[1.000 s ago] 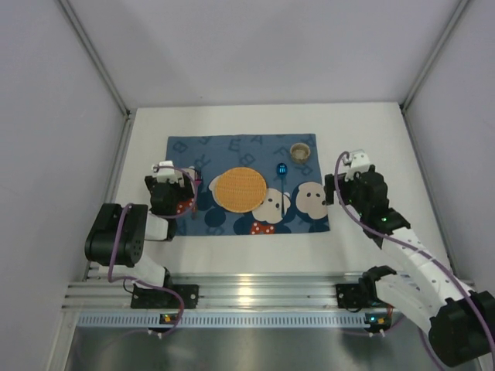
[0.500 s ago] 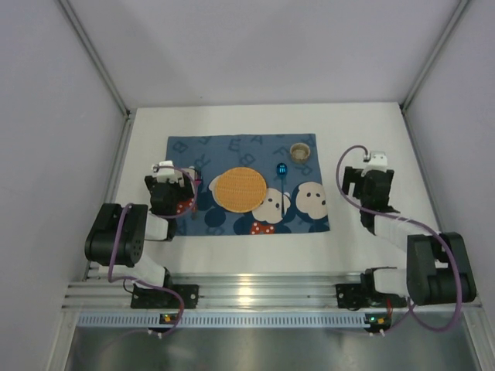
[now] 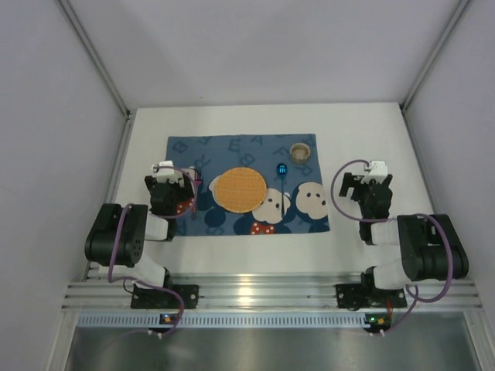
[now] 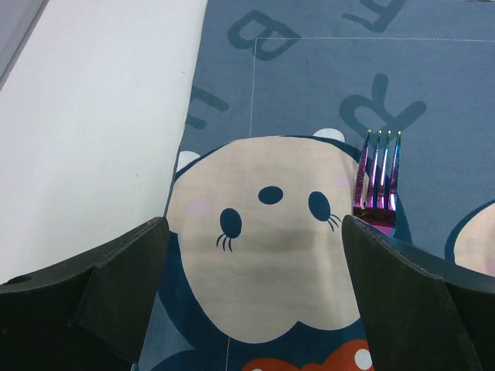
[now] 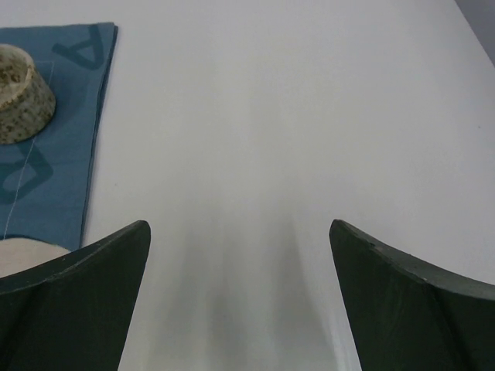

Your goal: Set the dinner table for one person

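place setting looks all but finished

the white surface (image 3: 371, 131) carries a blue cartoon placemat (image 3: 232, 147) at its middle, and the pieces for one diner already lie on it. an orange plate (image 3: 240, 189) sits in the centre. a purple fork (image 4: 379, 182) lies just left of the plate, tines pointing away from the arms. a blue spoon (image 3: 282, 171) lies just right of the plate, and a small speckled cup (image 3: 300, 151) stands near the mat's far right corner.

the left pincer (image 4: 251, 232) hangs low over the mat's left edge beside the fork, its fingers spread apart and empty. the right pincer (image 5: 240, 232) hovers over bare surface right of the mat, also spread and holding nothing.

no knife, napkin or other loose item shows anywhere, so nothing seems left to place. what is left is probably only parking the arms.
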Robot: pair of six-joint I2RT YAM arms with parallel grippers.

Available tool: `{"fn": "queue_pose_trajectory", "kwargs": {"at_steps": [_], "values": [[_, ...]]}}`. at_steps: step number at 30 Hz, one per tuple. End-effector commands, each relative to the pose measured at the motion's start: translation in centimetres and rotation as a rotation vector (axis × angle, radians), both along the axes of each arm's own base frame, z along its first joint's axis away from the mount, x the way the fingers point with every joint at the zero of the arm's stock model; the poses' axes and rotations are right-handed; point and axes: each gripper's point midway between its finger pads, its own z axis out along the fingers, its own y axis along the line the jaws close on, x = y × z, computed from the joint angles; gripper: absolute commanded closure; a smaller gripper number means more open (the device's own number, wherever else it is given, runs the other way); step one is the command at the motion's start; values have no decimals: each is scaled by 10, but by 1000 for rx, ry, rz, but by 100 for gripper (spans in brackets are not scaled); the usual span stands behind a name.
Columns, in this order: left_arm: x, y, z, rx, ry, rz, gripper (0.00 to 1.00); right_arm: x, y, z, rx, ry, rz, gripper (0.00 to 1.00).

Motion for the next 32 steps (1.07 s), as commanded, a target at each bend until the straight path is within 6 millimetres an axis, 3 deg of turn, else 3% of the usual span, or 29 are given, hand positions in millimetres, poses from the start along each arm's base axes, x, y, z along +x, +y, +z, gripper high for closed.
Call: {"fn": "queue_pose_trajectory", "kwargs": {"at_steps": [1,32], "values": [[8,0,23,-11,-91,0,1,9,10,33,-38,-153,74,0],[8,-1,23,-11,-91,-1,1,12,8,34,-33,-148,64,0]]}}
